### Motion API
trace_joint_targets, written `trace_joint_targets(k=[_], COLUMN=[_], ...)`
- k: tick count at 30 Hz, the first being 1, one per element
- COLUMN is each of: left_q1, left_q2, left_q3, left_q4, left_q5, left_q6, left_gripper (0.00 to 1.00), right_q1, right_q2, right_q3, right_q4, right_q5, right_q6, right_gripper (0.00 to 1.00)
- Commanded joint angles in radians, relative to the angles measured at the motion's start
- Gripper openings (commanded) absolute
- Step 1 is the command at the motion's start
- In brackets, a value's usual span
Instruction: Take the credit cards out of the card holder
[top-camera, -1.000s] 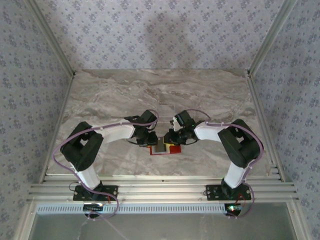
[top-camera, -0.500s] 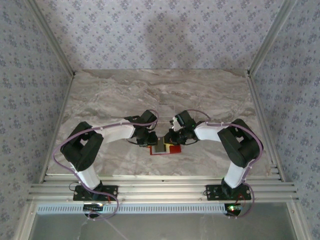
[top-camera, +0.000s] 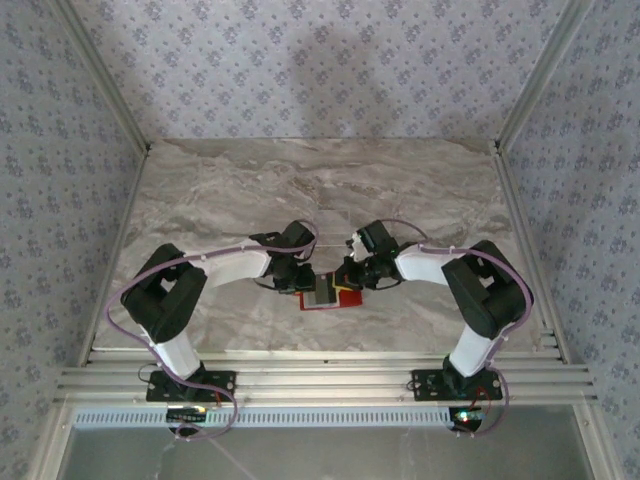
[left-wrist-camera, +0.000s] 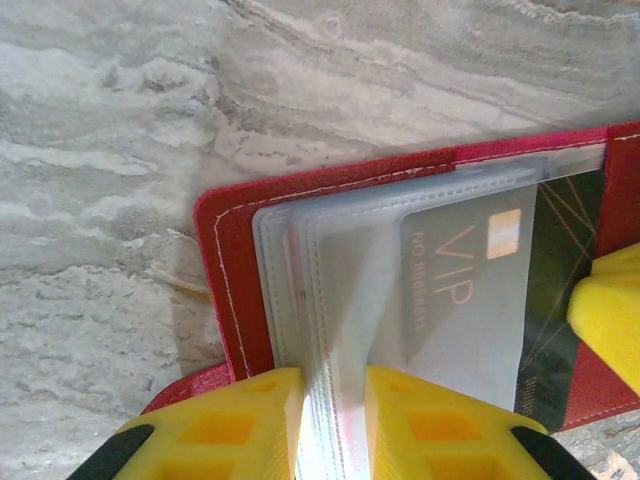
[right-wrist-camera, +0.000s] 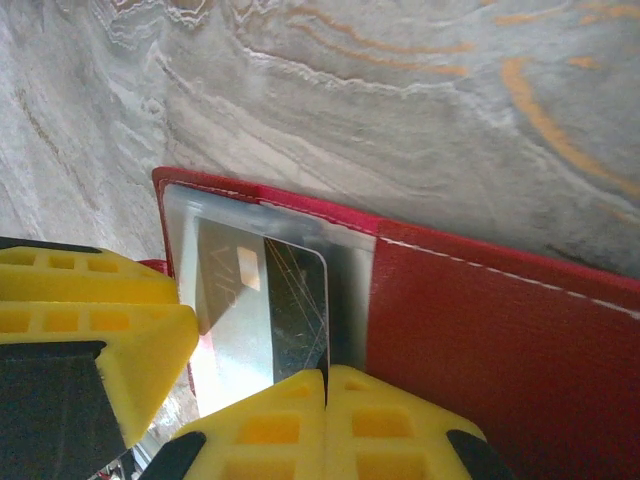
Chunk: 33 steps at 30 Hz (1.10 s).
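Note:
The red card holder lies open on the marble table between both arms. My left gripper is part open over its clear pocket sleeves near the left edge of the red cover. A grey credit card marked VIP with a dark stripe sits in the top pocket. My right gripper is shut, its yellow jaws meeting on the near right edge of that credit card. The holder's bare red flap lies to the right. From above, the left gripper and right gripper flank the holder.
The marble table stretches free behind the holder. Patterned walls and metal rails bound the sides. The other arm's yellow finger sits close on the left in the right wrist view.
My right gripper's jaws have closed onto the card's edge and that arm has shifted slightly right. The left gripper has stayed part open over the pockets.

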Motion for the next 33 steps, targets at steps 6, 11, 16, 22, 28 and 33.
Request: trace_joint_targets(k=[6, 11, 16, 22, 28, 33], left_q1=[-0.005, -0.005, -0.005, -0.008, -0.009, -0.013], left_q2=[0.012, 0.009, 0.009, 0.012, -0.002, -0.051], left_q3=[-0.026, -0.027, -0.027, -0.030, -0.030, -0.014], left_q4=[-0.086, -0.087, -0.087, -0.083, -0.085, -0.089], left_q5=[-0.037, -0.036, -0.034, -0.033, -0.039, -0.053], left_q6=[-0.007, -0.006, -0.006, -0.010, -0.013, -0.029], left_gripper=[0.25, 0.24, 0.24, 0.24, 0.25, 0.27], right_q1=[-0.002, 0.001, 0.003, 0.000, 0.000, 0.001], right_q2=[-0.015, 0.002, 0.031, 0.054, 0.055, 0.049], right_q3=[-0.011, -0.018, -0.029, -0.043, -0.049, -0.046], right_q4=[-0.032, 0.014, 0.057, 0.089, 0.095, 0.083], right_q5=[0.007, -0.027, -0.055, -0.068, -0.067, -0.064], right_q6=[-0.015, 0.005, 0.018, 0.025, 0.023, 0.016], right_gripper=[0.14, 0.24, 0.26, 0.25, 0.16, 0.12])
